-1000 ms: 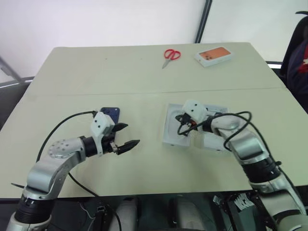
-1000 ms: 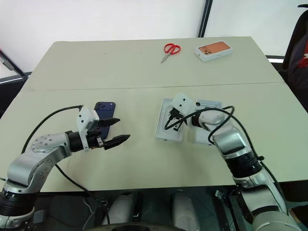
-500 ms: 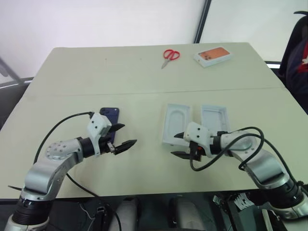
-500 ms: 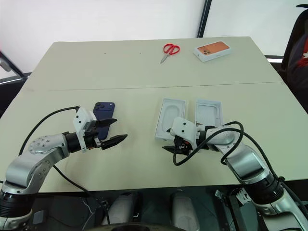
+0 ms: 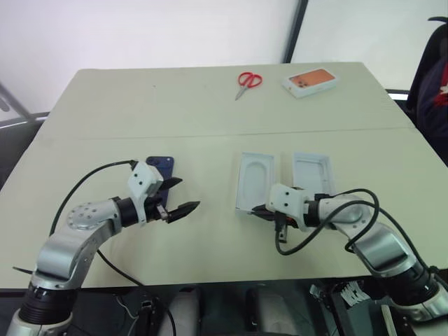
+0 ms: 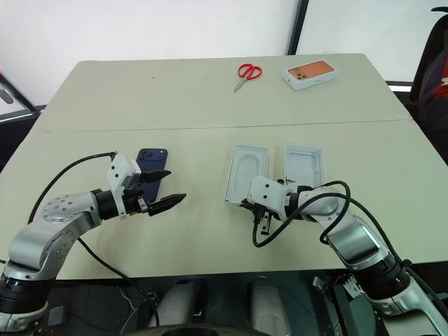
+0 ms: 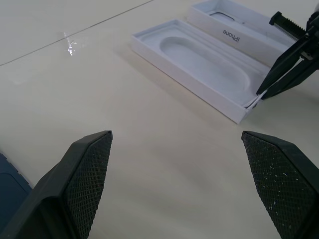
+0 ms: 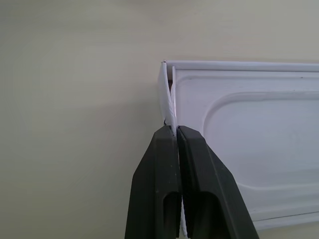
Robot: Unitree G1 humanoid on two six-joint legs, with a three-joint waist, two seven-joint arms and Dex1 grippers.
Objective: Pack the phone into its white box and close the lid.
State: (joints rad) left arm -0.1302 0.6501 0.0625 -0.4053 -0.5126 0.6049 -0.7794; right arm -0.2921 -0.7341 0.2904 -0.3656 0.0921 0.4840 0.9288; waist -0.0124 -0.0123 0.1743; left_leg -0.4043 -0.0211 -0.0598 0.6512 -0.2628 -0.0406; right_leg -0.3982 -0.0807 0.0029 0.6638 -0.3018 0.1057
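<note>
I have right gripper [image 8: 173, 130] pinched shut on white box [image 6: 246, 166] end wall, insert inside. Left gripper [image 5: 180, 198] spread, empty; phone [image 6: 150, 160] at its 11 o'clock. Lid [image 6: 304, 164] at box's 3 o'clock. Next I judge: clear insert, fetch phone.

Bright even indoor light, soft faint shadows, slight glare on table [image 7: 70, 42], head views mildly soft
</note>
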